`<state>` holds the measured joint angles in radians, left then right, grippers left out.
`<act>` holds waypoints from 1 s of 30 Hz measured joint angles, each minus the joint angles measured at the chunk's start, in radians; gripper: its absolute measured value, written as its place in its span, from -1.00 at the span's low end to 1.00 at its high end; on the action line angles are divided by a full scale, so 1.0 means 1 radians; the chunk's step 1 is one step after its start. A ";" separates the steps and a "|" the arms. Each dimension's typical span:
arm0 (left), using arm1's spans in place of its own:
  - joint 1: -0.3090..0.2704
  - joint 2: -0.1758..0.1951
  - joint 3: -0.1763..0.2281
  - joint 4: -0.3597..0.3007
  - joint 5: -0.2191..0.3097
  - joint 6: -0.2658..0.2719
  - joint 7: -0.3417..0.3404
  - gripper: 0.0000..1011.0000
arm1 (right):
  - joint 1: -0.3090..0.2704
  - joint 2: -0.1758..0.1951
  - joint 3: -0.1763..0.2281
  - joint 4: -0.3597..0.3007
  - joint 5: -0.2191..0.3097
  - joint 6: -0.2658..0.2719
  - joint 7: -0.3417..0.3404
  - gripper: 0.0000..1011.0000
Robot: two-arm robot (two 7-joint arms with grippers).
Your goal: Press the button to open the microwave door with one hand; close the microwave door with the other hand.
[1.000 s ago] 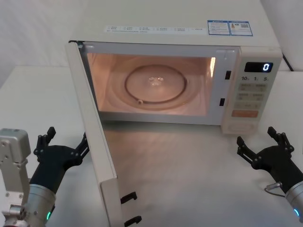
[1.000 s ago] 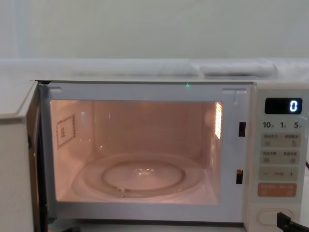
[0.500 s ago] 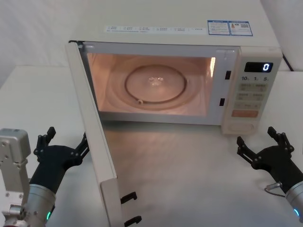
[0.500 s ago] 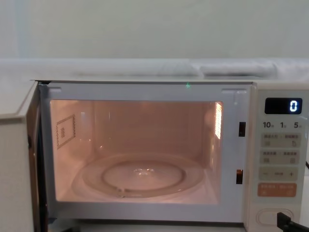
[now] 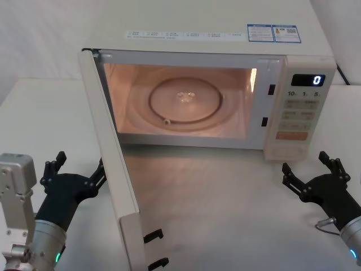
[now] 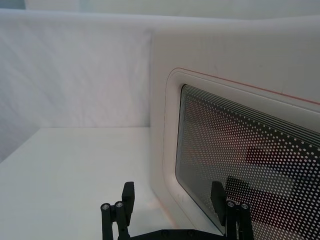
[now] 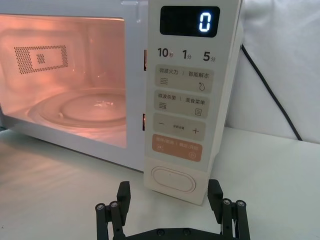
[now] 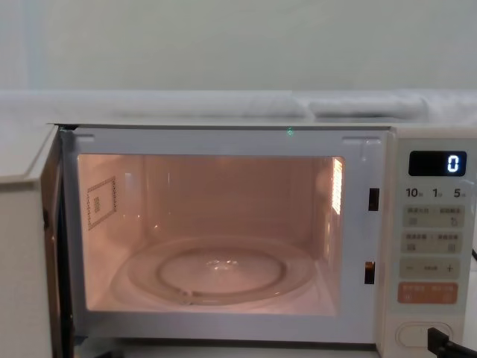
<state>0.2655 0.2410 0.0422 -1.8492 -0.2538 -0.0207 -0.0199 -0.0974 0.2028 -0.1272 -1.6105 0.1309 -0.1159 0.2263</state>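
The microwave door (image 5: 113,164) stands wide open, swung out on its left hinge, its latch edge nearest me. In the left wrist view its dotted dark window (image 6: 240,150) is close ahead. My left gripper (image 5: 80,162) is open just left of the door's outer face, its fingers (image 6: 128,192) spread beside the window's lower corner. The pill-shaped button (image 7: 173,179) sits at the foot of the control panel, also seen as the button (image 5: 289,151) from the head. My right gripper (image 5: 304,162) is open a short way in front of it, apart from it.
The lit cavity holds a glass turntable (image 5: 185,101). Two black latch hooks (image 5: 153,236) stick out of the door's near edge. A black power cord (image 7: 270,95) runs down the wall right of the oven. The display (image 8: 447,162) reads 0. Bare white table (image 5: 225,203) lies between the grippers.
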 joint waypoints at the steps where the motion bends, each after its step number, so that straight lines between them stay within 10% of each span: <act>1: 0.000 0.000 0.000 0.000 0.000 0.000 0.000 0.98 | 0.000 0.000 0.000 0.000 0.000 0.000 0.000 0.98; 12: 0.000 0.000 0.000 0.000 0.000 0.000 0.000 0.66 | 0.000 0.000 0.000 0.000 0.000 0.000 0.000 0.98; 30: 0.000 0.000 0.000 0.000 0.000 0.000 0.000 -0.53 | 0.000 0.000 0.000 0.000 0.000 0.000 0.000 0.98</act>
<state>0.2655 0.2410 0.0421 -1.8492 -0.2538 -0.0207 -0.0199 -0.0974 0.2028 -0.1272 -1.6104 0.1309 -0.1159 0.2262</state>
